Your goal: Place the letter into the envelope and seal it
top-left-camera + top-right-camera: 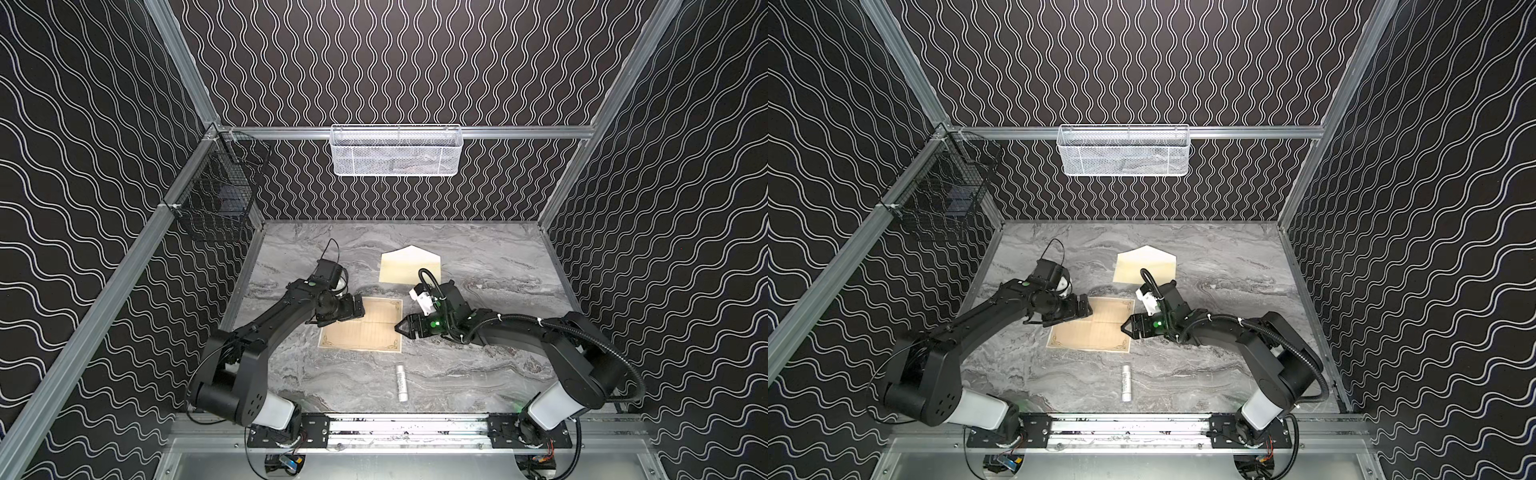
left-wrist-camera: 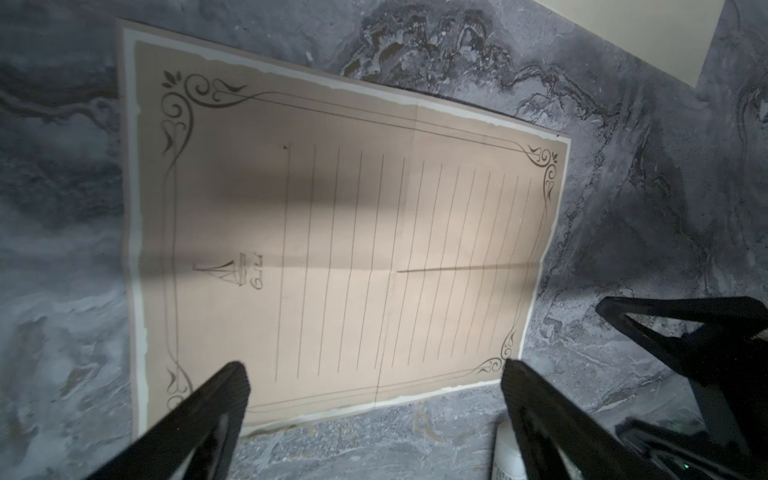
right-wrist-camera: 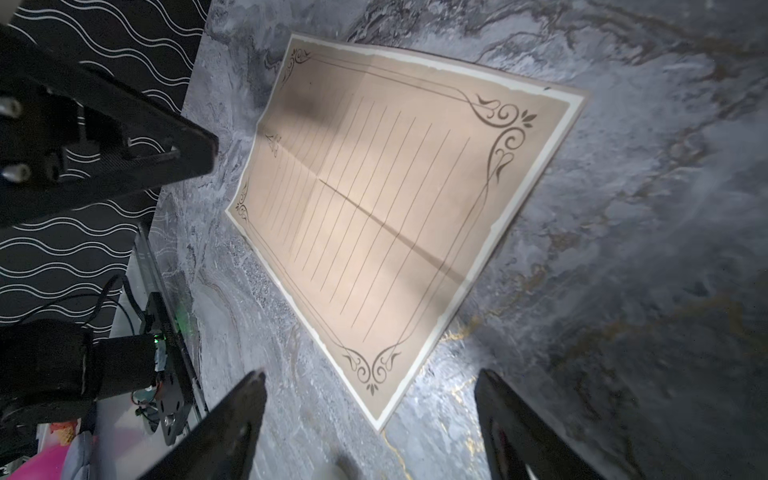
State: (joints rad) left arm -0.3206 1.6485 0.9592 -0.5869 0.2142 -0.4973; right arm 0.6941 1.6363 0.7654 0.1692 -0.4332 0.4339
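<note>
1. The letter (image 1: 365, 332) lies unfolded and face up in the middle of the worktop (image 1: 498, 374), its creases showing, and nothing grips it.
2. The left gripper (image 1: 358, 308) hangs over the letter's far-left corner, jaws wide apart and empty, likely to pin or lift that side.
3. The right gripper (image 1: 397, 328) sits low at the letter's right edge near the crease, jaws apart and empty, probably placed to catch that edge for folding.
4. The envelope (image 1: 409, 266) waits just beyond the letter, its flap open and pointing away, ready to receive it.
5. A white stick (image 1: 402, 382) lies nearer and well apart, presumably for sealing.
</note>
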